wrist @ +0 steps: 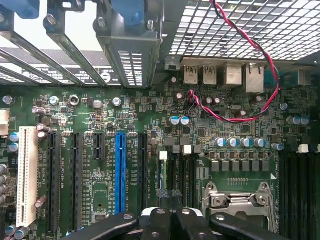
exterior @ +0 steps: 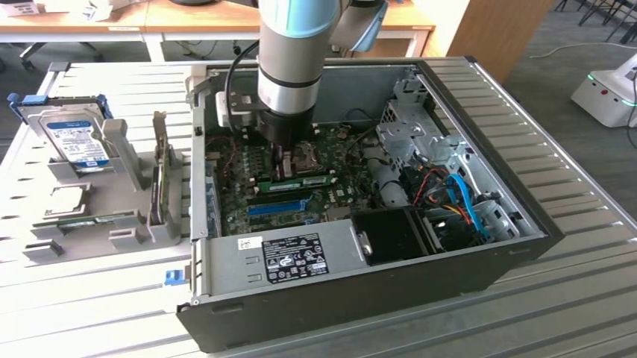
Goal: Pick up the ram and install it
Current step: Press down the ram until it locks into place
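The grey and light-blue robot arm [exterior: 291, 67] reaches straight down into the open black tower computer case [exterior: 398, 291], which lies on its side on the pale slatted metal table [exterior: 89, 313]. The black gripper [exterior: 286, 153] sits just above the green motherboard [exterior: 298, 195], near the middle of the board.

In the wrist view the black fingers [wrist: 157, 226] are drawn fully together, and a thin dark edge rises between their tips over the black memory slots [wrist: 176, 172]. Whether that edge is a held part cannot be told.

The ram, a long narrow green circuit-board stick [exterior: 300, 181], lies across the board at about 6 o'clock from the gripper and just beside it. Whether it is seated in a slot is not clear.

The bright blue plastic slot strip [exterior: 276, 206] is at 6 o'clock from the gripper in the exterior view; in the wrist view it stands among black expansion slots, with a white slot [wrist: 26, 175] further off. A twisted red and black wire pair [wrist: 250, 65] loops over the rear port block. The metal processor socket frame [wrist: 239, 200] lies beside the fingers.

Outside the case, at 9 o'clock, a silver hard drive with a blue label [exterior: 71, 138] stands in a grey holder [exterior: 119, 149]. The white sticker [exterior: 298, 257] on the power supply carries print too small to read.
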Motion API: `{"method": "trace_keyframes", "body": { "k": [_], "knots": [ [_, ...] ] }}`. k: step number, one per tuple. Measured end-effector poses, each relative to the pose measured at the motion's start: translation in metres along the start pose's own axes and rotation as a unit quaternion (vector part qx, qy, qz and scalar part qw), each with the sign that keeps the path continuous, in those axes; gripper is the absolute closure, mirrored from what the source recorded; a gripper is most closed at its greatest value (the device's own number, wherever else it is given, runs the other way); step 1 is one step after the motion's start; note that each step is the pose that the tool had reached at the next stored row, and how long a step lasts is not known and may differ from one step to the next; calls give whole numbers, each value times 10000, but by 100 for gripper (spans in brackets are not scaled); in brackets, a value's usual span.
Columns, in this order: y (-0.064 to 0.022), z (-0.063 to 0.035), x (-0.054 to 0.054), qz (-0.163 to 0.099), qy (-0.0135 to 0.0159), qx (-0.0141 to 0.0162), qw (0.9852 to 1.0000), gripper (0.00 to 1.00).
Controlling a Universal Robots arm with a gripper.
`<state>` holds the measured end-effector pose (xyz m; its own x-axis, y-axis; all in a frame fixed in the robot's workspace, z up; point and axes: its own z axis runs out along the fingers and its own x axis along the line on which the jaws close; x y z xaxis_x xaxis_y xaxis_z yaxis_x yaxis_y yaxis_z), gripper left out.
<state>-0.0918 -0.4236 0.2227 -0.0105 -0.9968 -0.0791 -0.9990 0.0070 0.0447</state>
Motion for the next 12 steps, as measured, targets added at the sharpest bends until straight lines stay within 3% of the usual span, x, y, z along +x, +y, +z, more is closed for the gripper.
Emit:
{"method": "trace_keyframes", "body": {
  "k": [8,12],
  "knots": [
    [-1,-9,-3,-1,-7,5,10000,89],
    [3,-89,-8,0,-2,1,10000,89]
  ]
}}
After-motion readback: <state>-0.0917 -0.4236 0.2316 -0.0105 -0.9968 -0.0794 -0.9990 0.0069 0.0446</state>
